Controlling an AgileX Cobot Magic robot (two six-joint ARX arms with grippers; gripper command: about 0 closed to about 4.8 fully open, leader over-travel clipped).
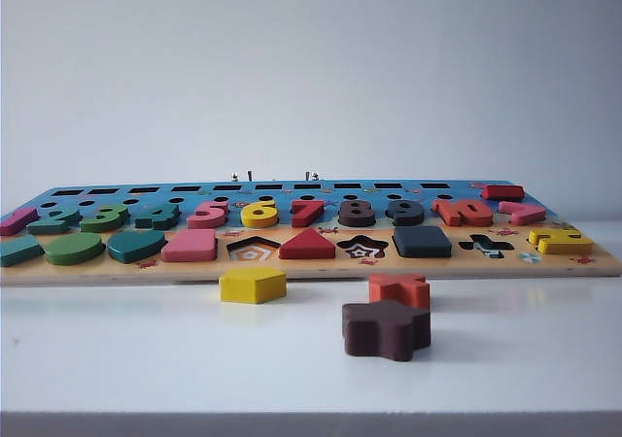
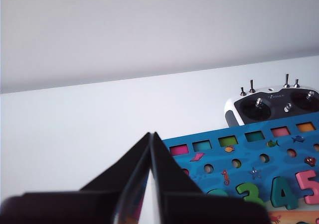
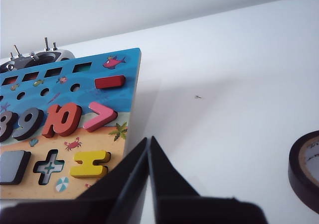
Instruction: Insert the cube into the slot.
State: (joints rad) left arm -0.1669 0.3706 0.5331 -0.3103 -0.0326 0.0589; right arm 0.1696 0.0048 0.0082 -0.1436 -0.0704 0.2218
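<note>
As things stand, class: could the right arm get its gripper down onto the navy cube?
Probably yes. The cube already sits in its square recess on the puzzle board, nothing on top. The right gripper, shut, hangs beside that board end; the left gripper, also shut, is far off.
</note>
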